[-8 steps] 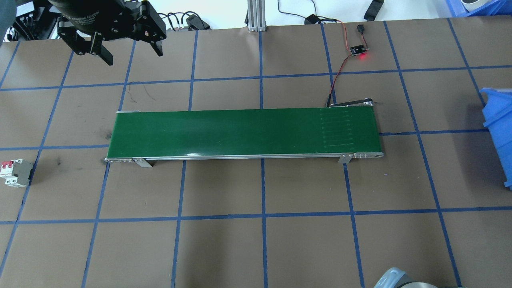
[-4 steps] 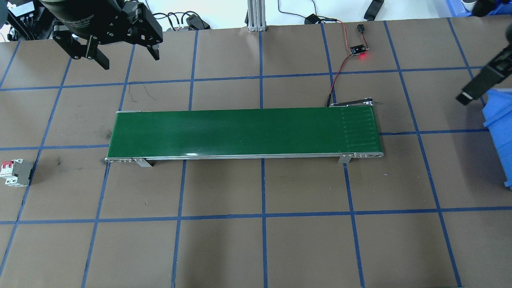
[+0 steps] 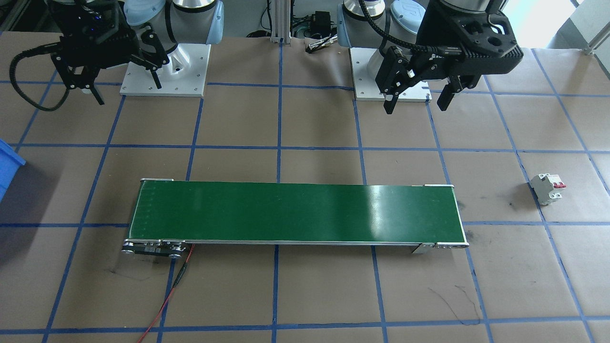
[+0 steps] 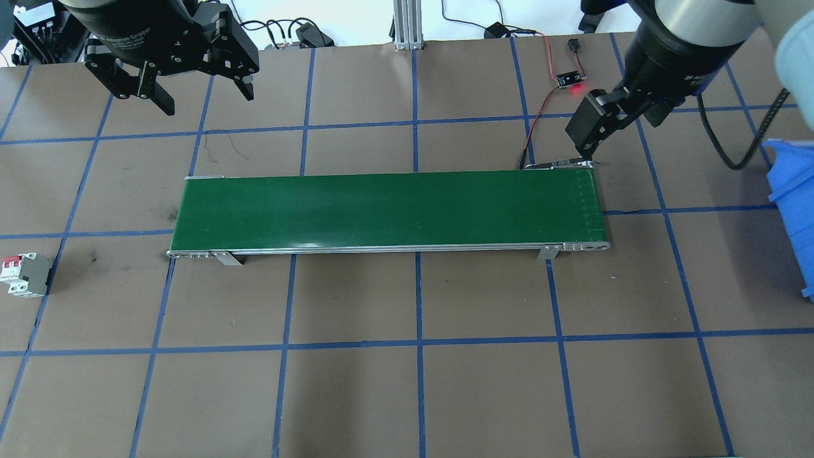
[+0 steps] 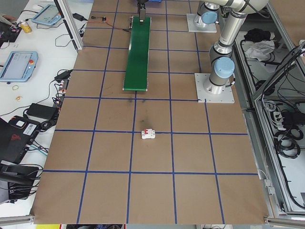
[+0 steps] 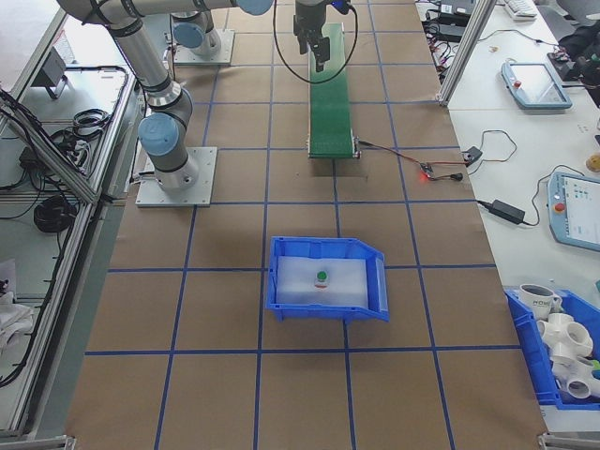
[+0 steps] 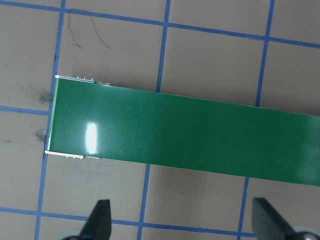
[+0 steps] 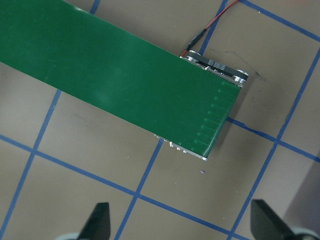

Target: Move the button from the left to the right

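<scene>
- Only the exterior right view is showing the button (image 6: 322, 277): its green cap is sitting on the pale floor of the blue bin (image 6: 328, 312), which is standing on the table (image 6: 234, 375) well short of the near end of the green conveyor belt (image 6: 330, 108).
- The overhead view is catching just a corner of that bin (image 4: 792, 210) at its right edge, with the inside cut off, so the button is not showing there.
- The button is lying well apart from both grippers, each of which is hanging in the air with nothing between its fingers.
- The left gripper (image 4: 198, 94) is hovering near the belt's left end with its jaws spread wide; its wrist camera is looking down on that end of the belt (image 7: 185, 132).
- The right gripper (image 3: 119, 90) is hovering near the belt's right end with its jaws also spread, as the front view and its own wrist view are showing; in the overhead view only one of its fingers (image 4: 588, 127) is clearly visible.
- A white circuit breaker (image 3: 548, 188) with red levers is lying on the table off the belt's left end.
- From the exterior right view, the button's body under the cap is too small to make out.
</scene>
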Controlling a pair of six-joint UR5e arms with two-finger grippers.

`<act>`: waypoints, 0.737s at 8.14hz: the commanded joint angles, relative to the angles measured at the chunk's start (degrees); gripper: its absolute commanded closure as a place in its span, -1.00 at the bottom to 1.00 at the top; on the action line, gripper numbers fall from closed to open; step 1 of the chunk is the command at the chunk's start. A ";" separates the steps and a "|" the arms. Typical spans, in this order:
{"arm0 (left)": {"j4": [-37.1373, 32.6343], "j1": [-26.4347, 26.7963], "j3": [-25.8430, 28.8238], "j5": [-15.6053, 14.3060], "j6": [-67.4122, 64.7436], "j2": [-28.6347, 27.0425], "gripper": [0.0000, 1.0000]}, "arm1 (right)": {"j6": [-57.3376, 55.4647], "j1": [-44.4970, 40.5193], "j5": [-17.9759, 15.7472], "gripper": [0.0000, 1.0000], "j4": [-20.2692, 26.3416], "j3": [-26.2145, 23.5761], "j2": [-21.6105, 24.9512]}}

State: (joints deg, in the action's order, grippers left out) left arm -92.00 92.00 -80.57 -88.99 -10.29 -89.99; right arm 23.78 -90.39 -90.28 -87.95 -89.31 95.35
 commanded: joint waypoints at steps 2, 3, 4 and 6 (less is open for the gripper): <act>0.06 0.02 -0.20 -0.04 0.01 -0.01 -1.00 | -16.30 -2.25 0.52 -1.00 -4.74 5.19 -6.03; -0.02 0.02 -0.20 -0.13 0.01 -0.01 -1.00 | -17.44 -2.25 0.89 -1.00 -5.29 5.73 -7.10; -0.03 0.02 -0.20 -0.13 -0.08 -0.01 -1.00 | -18.59 -2.25 0.46 -1.00 -5.12 5.73 -7.19; 0.06 0.02 -0.20 -0.13 -0.08 -0.01 -1.00 | -18.51 -2.33 -0.07 -1.00 -4.60 5.47 -6.93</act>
State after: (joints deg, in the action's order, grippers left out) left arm -91.98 92.02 -80.77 -89.11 -10.35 -90.00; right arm 5.68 -92.67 -89.99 -92.76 -83.79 88.48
